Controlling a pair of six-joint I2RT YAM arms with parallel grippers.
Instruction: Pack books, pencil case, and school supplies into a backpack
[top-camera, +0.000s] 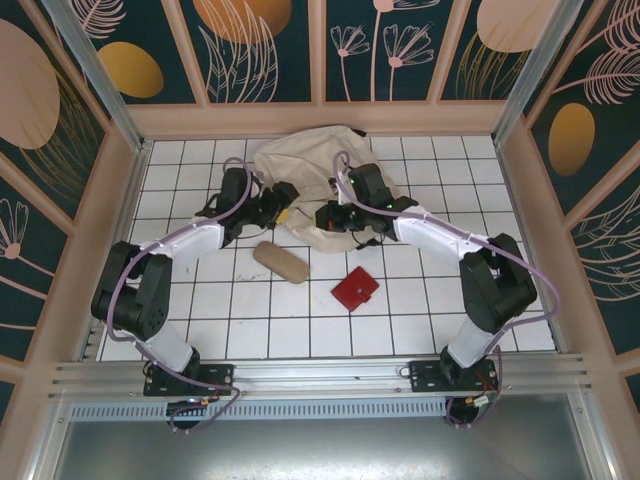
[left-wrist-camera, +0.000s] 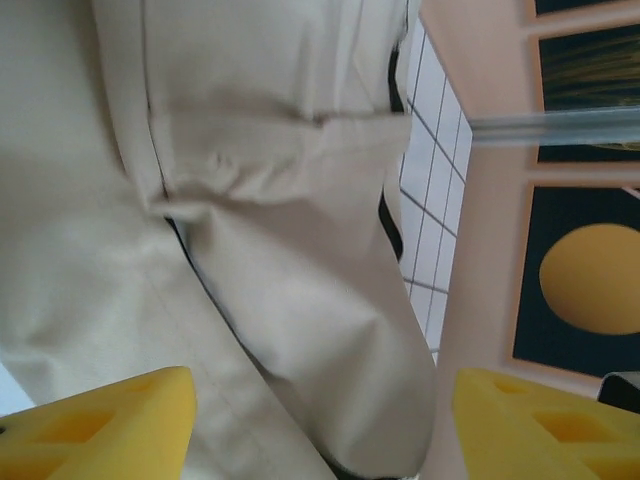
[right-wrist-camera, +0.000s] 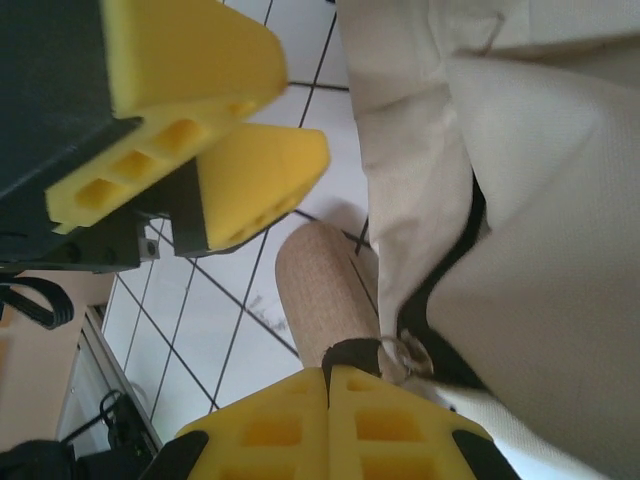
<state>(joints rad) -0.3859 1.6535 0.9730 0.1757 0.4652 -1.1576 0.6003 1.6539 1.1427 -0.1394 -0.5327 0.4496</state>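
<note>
A: How is the left claw (left-wrist-camera: 320, 400) being held?
B: Its yellow fingers (left-wrist-camera: 100, 425) are being held well apart over the cream fabric of the backpack (top-camera: 310, 160). Nothing is being gripped.
A: And the right claw (right-wrist-camera: 327, 385)?
B: It is being pressed together, and a dark zip tab (right-wrist-camera: 350, 347) on the backpack is being pinched at its tips.
A: Where are the loose things lying?
B: The pencil case (top-camera: 280, 262) is lying on the worktop (top-camera: 230, 320) just before the backpack. The red school supplies (top-camera: 355, 289) are lying nearer the arms.
</note>
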